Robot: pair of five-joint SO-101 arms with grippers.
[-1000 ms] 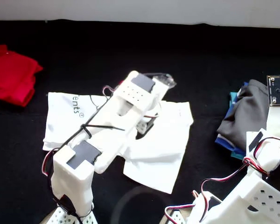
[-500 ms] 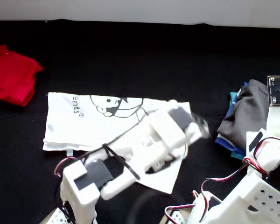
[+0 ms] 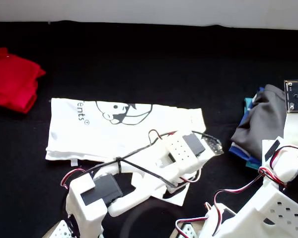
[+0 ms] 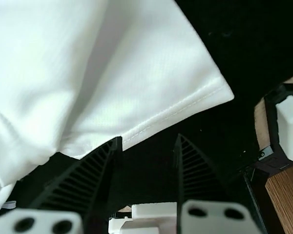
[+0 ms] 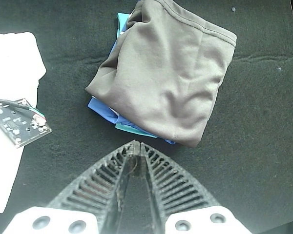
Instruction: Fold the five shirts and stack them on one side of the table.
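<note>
A white printed shirt (image 3: pixel 109 126) lies spread on the black table, left of the middle. My left arm (image 3: pixel 174 153) stretches low over its near right part. In the left wrist view the left gripper (image 4: pixel 146 146) is open, one fingertip at the shirt's stitched hem (image 4: pixel 176 114) beside a corner, black cloth between the fingers. A grey shirt (image 5: pixel 166 73) tops a pile of blue and teal shirts (image 3: pixel 260 121) at the right edge. The right gripper (image 5: pixel 136 144) is shut and holds nothing, just short of that pile. A folded red shirt (image 3: pixel 12 79) sits far left.
A small circuit board (image 3: pixel 296 96) sits on the right arm at the right edge, beside the pile. The left arm's camera board (image 5: pixel 17 122) with its wires lies close to the pile. The wooden table edge (image 4: pixel 283 195) and an arm base are near the left gripper.
The left arm swung from over the shirt's middle down toward the near right corner, uncovering the print. The shirt lies as before. The right arm has not moved.
</note>
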